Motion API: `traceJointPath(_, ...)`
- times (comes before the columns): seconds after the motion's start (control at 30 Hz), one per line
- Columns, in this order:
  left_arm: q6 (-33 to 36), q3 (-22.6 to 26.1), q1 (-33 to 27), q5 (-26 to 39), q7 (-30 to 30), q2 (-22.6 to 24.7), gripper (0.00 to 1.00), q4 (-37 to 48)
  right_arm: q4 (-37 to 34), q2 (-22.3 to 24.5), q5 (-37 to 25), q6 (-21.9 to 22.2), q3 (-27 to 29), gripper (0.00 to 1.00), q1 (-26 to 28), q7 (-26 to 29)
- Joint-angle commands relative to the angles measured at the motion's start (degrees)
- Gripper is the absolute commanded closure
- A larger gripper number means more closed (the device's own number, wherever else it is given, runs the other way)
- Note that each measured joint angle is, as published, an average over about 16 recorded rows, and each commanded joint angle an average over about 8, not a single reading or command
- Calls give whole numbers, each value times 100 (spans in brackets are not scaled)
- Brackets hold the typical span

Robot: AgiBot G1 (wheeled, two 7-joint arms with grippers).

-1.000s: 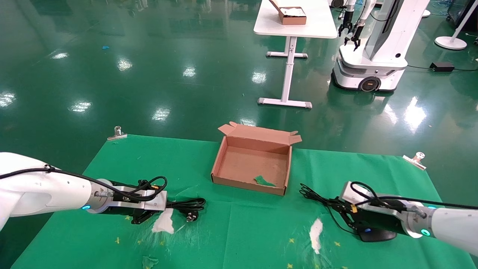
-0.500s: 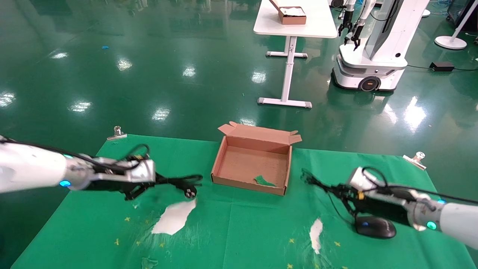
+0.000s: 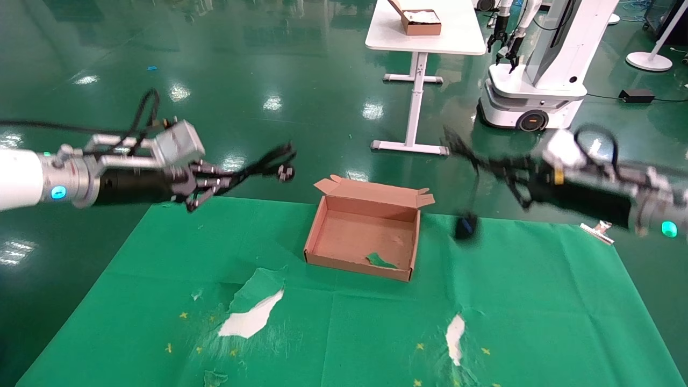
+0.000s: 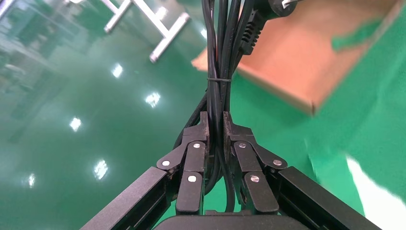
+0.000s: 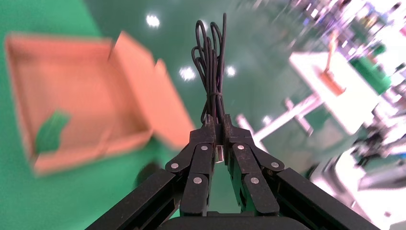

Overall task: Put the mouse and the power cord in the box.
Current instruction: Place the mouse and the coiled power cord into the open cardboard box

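Cables hang from both raised claws above the green tabletop [image 3: 376, 333]. The left claw [image 3: 207, 183] is closed tightly on the bundled power cord [image 3: 263, 164], with the plug [image 3: 285, 172] pointing toward the box [image 3: 363, 239]. The right claw [image 3: 513, 174] is clamped on the looped wire [image 5: 210, 62] of the mouse [image 3: 465, 227], which dangles below, just beside the right wall of the box. The box is empty except for one green scrap [image 3: 381, 260]. To do this step well, each arm should probably come over the middle of the box and go low before opening, because a dangling mouse may swing and the stiff cord may spring over the short walls.
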Motion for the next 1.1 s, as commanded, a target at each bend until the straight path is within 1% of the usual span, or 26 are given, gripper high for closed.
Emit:
traceJointPath(0.03,7,-70,-98,-102,-139,5,100,22,235,5,49,2,33,100,93,129)
traceJointPath(0.17,-305,-177,-204,-260,-313,182,100,-8,553,-307,47,251,22,100,149,315)
traceJointPath(0.27,-672,-235,-240,-346,-366,381,100,-73,603,-625,11,454,-13,100,191,352)
traceJointPath(0.37,-1045,-278,-246,-410,-356,578,100,-153,468,-959,-14,611,-44,100,218,300)
traceJointPath(0.5,-1381,-340,-225,-499,-298,765,100,-241,100,-1374,0,765,-52,100,173,142)
traceJointPath(0.7,-1464,-371,-126,-544,-111,887,100,-303,-526,-1826,153,1029,41,100,-100,-98)
traceJointPath(0.83,-1442,-348,-51,-510,16,901,100,-292,-802,-1960,278,1229,125,100,-300,-220)
traceJointPath(0.97,-1426,-320,1,-471,145,885,100,-287,-945,-2027,249,1362,97,100,-397,-331)
traceJointPath(1.0,-1419,-313,12,-460,180,878,100,-288,-971,-2042,223,1393,76,98,-407,-339)
traceJointPath(1.03,-1410,-307,25,-451,214,870,100,-287,-992,-2056,198,1428,54,91,-415,-340)
traceJointPath(1.1,-1385,-295,53,-433,274,855,100,-282,-1014,-2083,147,1515,11,66,-427,-320)
